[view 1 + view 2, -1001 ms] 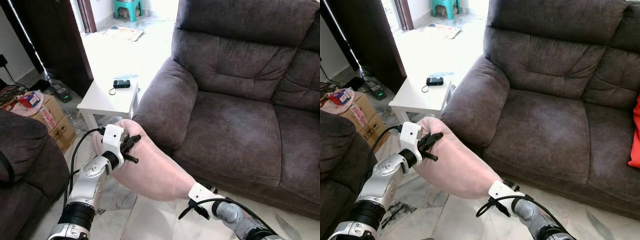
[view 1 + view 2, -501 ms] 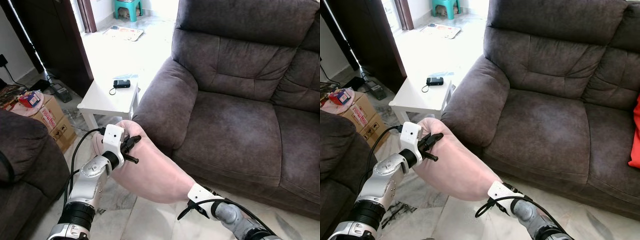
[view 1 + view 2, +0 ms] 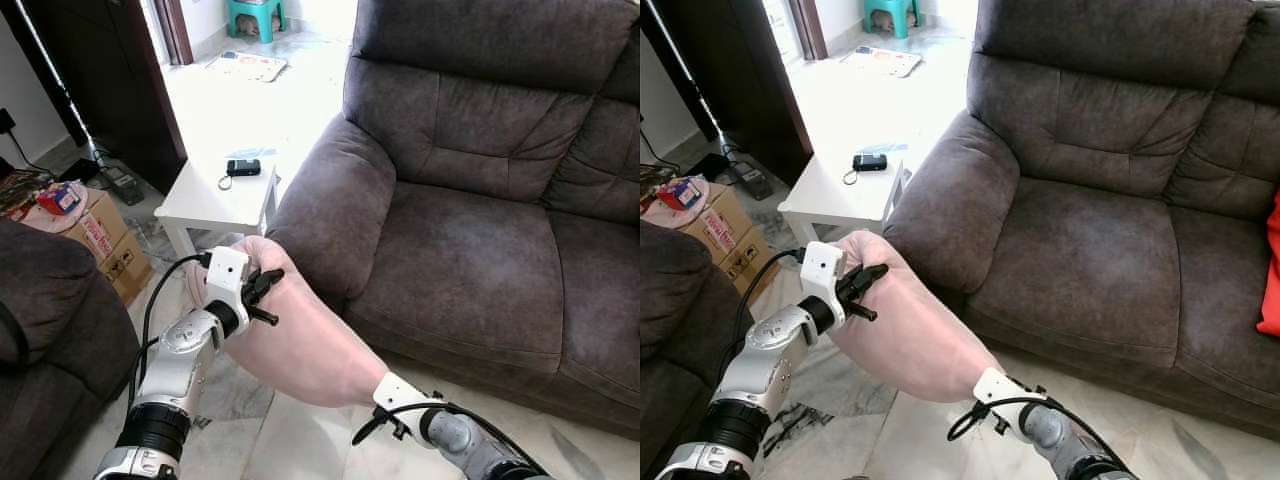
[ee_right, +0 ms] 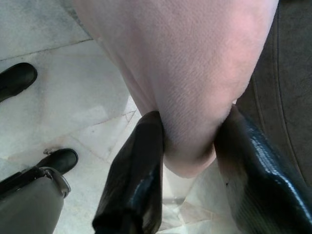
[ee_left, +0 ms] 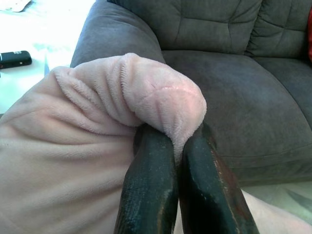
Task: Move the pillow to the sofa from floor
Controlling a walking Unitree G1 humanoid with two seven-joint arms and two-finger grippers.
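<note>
You've got the pillow point(image 3: 300, 335) off the floor, held at both ends — left gripper point(image 5: 178, 161) pinched tight on a fold at its upper end, fingers nearly touching w/ fabric between; right gripper point(image 4: 190, 146) clamped around the lower corner, fingers spread by the bulk. The pillow's long axis runs diagonally, from the left gripper down to the right one, just in front of the sofa point(image 3: 470, 240) armrest. The seat cushion lies ahead and to the right, above the pillow's lower end — so I'd judge you need to lift the right end up & over the seat's front edge. The right arm's nearer the seat.
</note>
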